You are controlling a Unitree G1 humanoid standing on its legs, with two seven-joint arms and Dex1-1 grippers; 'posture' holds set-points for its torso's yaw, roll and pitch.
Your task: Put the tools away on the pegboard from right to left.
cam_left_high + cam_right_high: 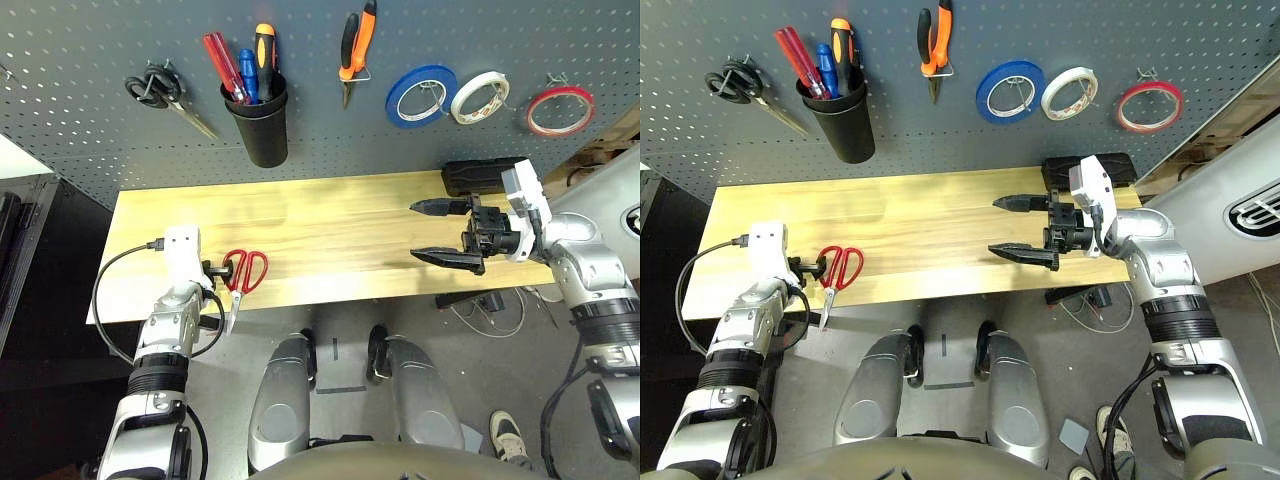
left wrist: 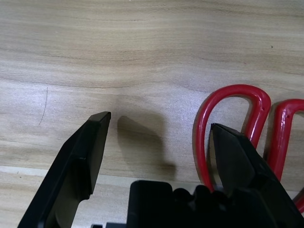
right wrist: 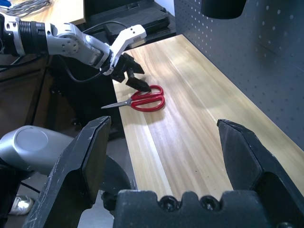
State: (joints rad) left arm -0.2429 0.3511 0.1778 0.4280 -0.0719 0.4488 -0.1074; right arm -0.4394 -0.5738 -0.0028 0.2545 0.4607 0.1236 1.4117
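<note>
Lying flat near the wooden table's [image 1: 330,215] front left edge, blades poking past it, the red-handled scissors [image 1: 243,276] are sitting at the tips of the left gripper [image 3: 135,78], whose black fingers are spread wide and gripping nothing, one finger overlapping a red handle loop in the left wrist view. Well apart to the right, the right gripper [image 1: 440,232] is hovering over the table, open and empty. Behind, the dark grey perforated pegboard [image 1: 80,60] is holding the orange-and-black-handled pliers [image 1: 353,48], the thin red tape ring [image 1: 560,110] and, in its black cup [image 1: 258,125], the red-handled screwdriver [image 1: 222,65].
</note>
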